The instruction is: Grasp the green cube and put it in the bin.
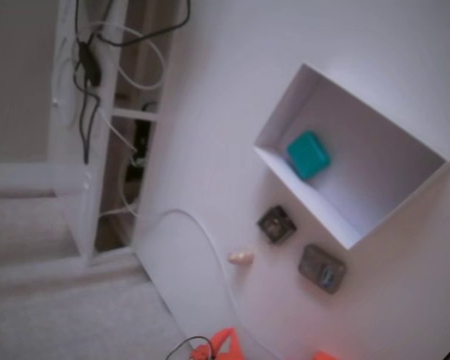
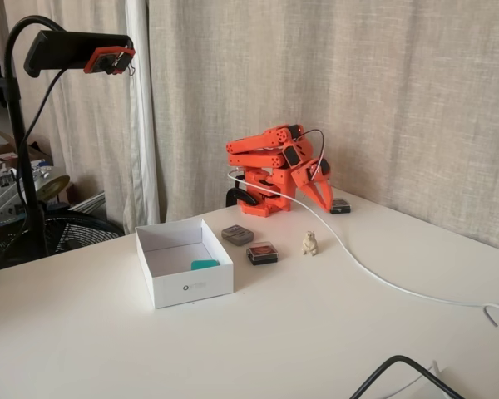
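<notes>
White table: green cube (image 1: 308,154) inside bin (image 1: 375,196), well apart from claw (image 2: 320,197).

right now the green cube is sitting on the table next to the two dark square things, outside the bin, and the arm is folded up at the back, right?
Not quite: the green cube lies inside the bin, as both fixed views show. The two dark square things are outside it on the table, and the arm is folded up at the back.

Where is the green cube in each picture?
A fixed view, looking down: the green cube lies inside the bin, right of centre.
A fixed view, from the side: only its top peeks over the bin's front wall, left of centre.
Shared landmark: the small beige figurine.
</notes>
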